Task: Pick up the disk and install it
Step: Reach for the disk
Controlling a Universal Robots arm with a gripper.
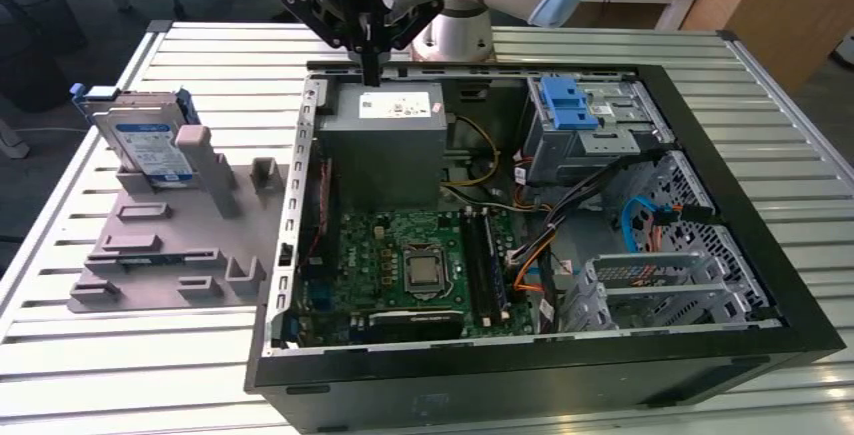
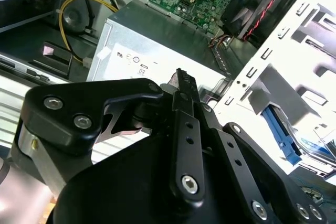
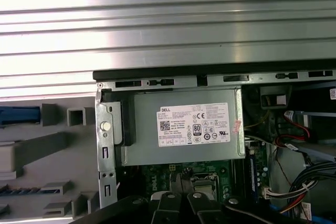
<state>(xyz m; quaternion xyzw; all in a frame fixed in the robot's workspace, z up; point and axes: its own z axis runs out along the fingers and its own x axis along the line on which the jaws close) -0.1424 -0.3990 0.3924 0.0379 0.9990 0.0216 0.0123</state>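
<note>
Farthest from the hand, well off toward the exterior view's left and lower than it, the disk point(image 1: 144, 145), a flat silver hard drive with a white-and-blue label and blue plastic rails, stands on edge, leaning slightly. It sits in a slot of the grey plastic holder point(image 1: 174, 245) that lies on the slatted metal bench point(image 1: 94, 375), and nothing touches it. Nearer lies the open black computer case point(image 1: 534, 380). The black hand point(image 1: 370, 73) hangs over its far rim and points straight down, its fingers drawn together with nothing between them. Just below the hand sits the grey metal box with a white sticker point(image 1: 387, 135). Past that, toward the exterior view's right, is the silver cage with a blue latch point(image 1: 585, 115). The pick-up looks not yet begun, so the step in hand is, as I judge it, the reach to the disk. To do it well the hand should spread its fingers before descending and line them up across the drive's broad faces. It should come down on the exposed upper edge, clear of the holder's grey posts, and close squarely so the leaning drive neither twists nor jams in its slot.
</note>
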